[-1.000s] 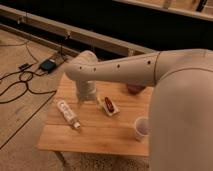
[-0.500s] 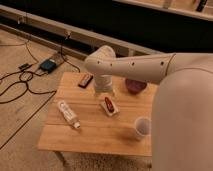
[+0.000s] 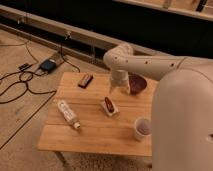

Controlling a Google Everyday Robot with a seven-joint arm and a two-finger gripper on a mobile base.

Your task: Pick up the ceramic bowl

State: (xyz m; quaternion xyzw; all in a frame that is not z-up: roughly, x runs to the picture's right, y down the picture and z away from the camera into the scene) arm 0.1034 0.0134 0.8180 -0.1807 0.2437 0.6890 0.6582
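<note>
Fingers on the gripper (image 3: 115,91) point straight down over the back of the bench (image 3: 100,137), and they are partly spread and have hold of nothing. That gripper hangs at the end of a white arm (image 3: 150,64) which reaches in from the right, bends at a rounded joint and drops toward the wood. Just to its right sits the ceramic bowl (image 3: 136,84), small, round and dark maroon-brown, upright near the bench's back right corner; the two are side by side, and it cannot be told whether they touch. The bench is a low table of pale wooden planks standing on a tan carpeted floor (image 3: 20,145). In front of the gripper, near the middle of the bench, lies a small white packet (image 3: 109,106) with something reddish-brown on top. A clear bottle (image 3: 68,113) lies on its side toward the front left, tilted diagonally. A dark flat rectangular object (image 3: 85,80) rests near the back left corner. A pale whitish cup (image 3: 142,129) stands upright at the front right, well apart from the bowl. The robot's broad white body (image 3: 182,125) fills the right side of the view and hides the bench's right edge. On the floor to the left, black cables (image 3: 20,87) loop toward a small dark box (image 3: 47,65).
</note>
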